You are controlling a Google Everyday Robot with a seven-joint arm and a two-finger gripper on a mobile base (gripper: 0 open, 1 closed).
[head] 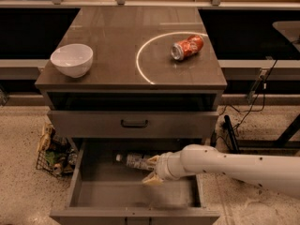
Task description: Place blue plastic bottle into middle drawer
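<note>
The blue plastic bottle (131, 161) lies on its side near the back of the open middle drawer (126, 195), white cap pointing left. My gripper (151, 170) reaches into the drawer from the right, at the bottle's right end. Its fingers are spread apart: the upper one (153, 160) is at the bottle's base, the lower one (151, 180) stands clear over the drawer floor. The bottle rests on the drawer floor, not gripped.
A closed drawer front with a small dark handle (134, 123) is just above the open drawer. On the cabinet top are a white bowl (71, 59) at left and an orange-red soda can (187, 47) at right. A wire basket (52, 153) stands on the floor at left.
</note>
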